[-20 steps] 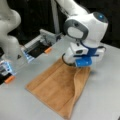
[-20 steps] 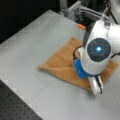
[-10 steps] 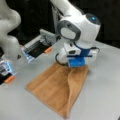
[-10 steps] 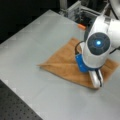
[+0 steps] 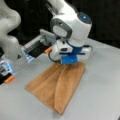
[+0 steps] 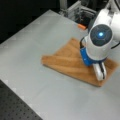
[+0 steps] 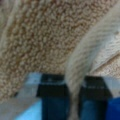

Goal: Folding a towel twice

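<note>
Pinching a raised ridge of the towel (image 7: 75,62) between the two dark fingers (image 7: 52,95), as shown in the wrist view: gripper (image 7: 72,100) closed on cloth, edge band standing up between the pads. Low over the far end of the towel (image 5: 58,86) in a front view, gripper (image 5: 68,60) at about 12 o'clock of the cloth, remaining cloth running away toward 6 to 7 o'clock. In a front view, gripper (image 6: 98,71) at about 3 to 4 o'clock of the towel (image 6: 67,61), near the right-hand edge, free end reaching toward 9 o'clock. Towel lying on the grey table (image 5: 102,95), long axis from the gripper outward to the pointed near corner. Orange-brown terry, looped pile, paler woven band near the gripped edge. One flap already laid over the rest, diagonal overlap line visible in both front views; outline now roughly trapezoidal, not square. Small orange item (image 6: 81,26) on the table, well apart from the towel.
</note>
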Motion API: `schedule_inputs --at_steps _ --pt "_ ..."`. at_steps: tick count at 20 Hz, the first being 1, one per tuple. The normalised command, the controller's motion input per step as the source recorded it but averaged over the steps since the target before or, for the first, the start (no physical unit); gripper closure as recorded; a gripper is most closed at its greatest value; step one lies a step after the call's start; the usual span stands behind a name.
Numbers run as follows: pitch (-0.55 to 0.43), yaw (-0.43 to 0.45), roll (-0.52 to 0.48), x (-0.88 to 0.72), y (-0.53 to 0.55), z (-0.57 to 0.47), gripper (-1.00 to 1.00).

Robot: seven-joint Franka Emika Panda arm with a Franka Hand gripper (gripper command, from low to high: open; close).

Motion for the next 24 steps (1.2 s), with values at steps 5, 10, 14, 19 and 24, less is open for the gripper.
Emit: schedule_inputs --at_steps 5,10,14,19,24 --pt "-0.136 -0.016 0.158 -0.46 -0.06 0.0 1.0" --pt "-0.117 -0.041 0.151 -0.49 -0.01 0.05 1.0" --pt "-0.097 -0.055 0.132 -0.5 0.05 0.05 1.0" --pt "-0.078 -0.055 0.128 -0.44 0.07 0.01 1.0" --pt "-0.065 -0.076 0.129 -0.4 0.11 -0.02 1.0"
